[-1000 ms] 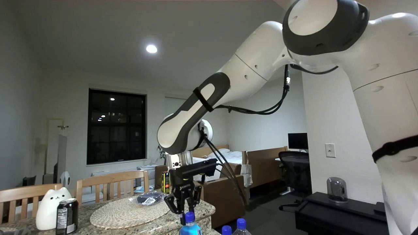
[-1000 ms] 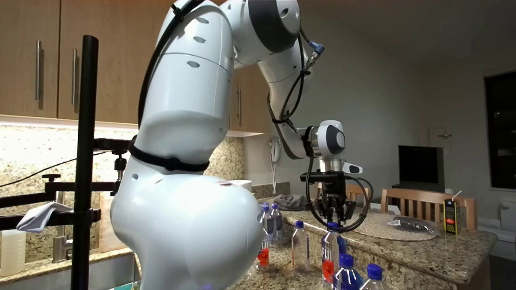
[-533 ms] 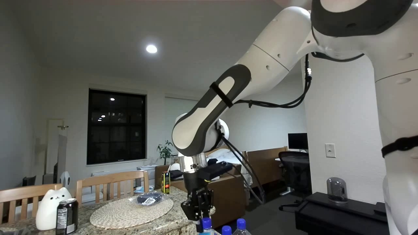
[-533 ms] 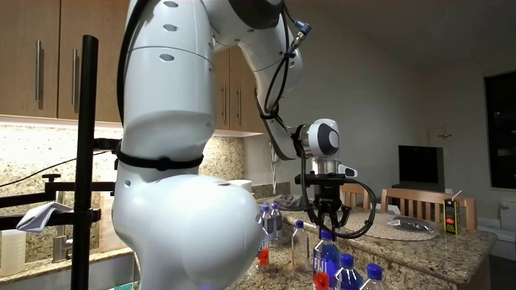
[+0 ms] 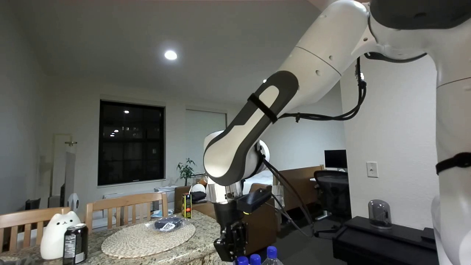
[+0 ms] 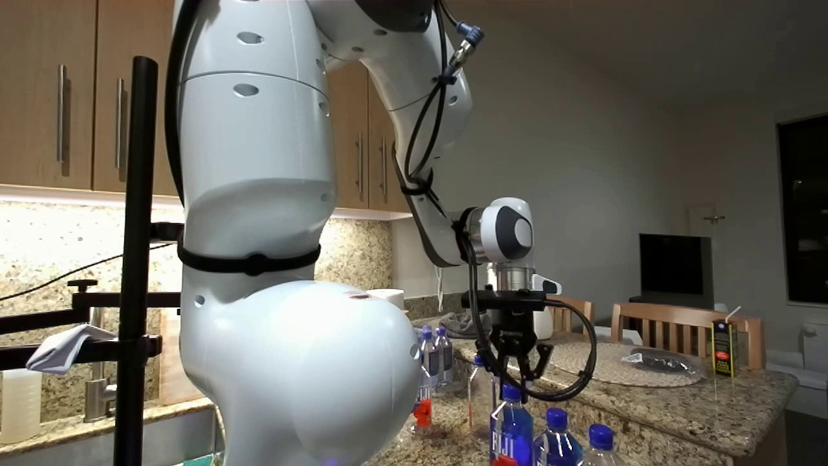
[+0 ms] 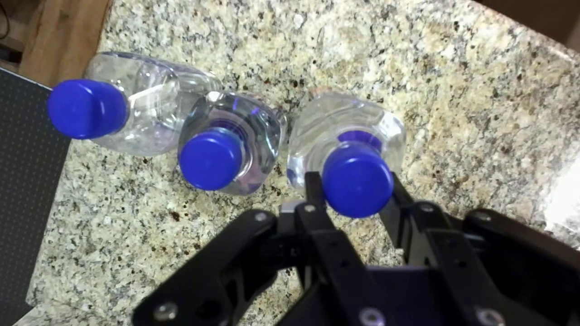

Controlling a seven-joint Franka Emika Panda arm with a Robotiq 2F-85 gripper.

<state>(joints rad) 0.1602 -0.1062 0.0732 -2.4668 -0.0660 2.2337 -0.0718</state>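
My gripper [image 7: 354, 192] is shut on the blue cap of a clear plastic bottle [image 7: 358, 181], with one finger on each side of the cap. The bottle also shows below the gripper in an exterior view [image 6: 511, 427]; in an exterior view only its cap [image 5: 242, 261] shows at the bottom edge. Beside it stands a second blue-capped bottle [image 7: 210, 159], a small gap away in the wrist view. A third blue-capped bottle [image 7: 88, 108] stands farther left there. Both neighbours also show in an exterior view [image 6: 557, 443] [image 6: 600, 446]. The held bottle's base is hidden.
More bottles [image 6: 479, 395] [image 6: 444, 356] stand behind on the granite counter. A raised granite ledge [image 6: 647, 421] runs alongside, bearing a woven mat [image 5: 143, 243], a packaged item [image 5: 169, 223], a juice carton [image 5: 187, 206], a black can [image 5: 75, 244] and a white cat figure [image 5: 59, 235].
The gripper has moved with the held bottle and come lower, rightward in one exterior picture and leftward in the other. The bottle is now close to the two neighbouring bottles, which have not moved.
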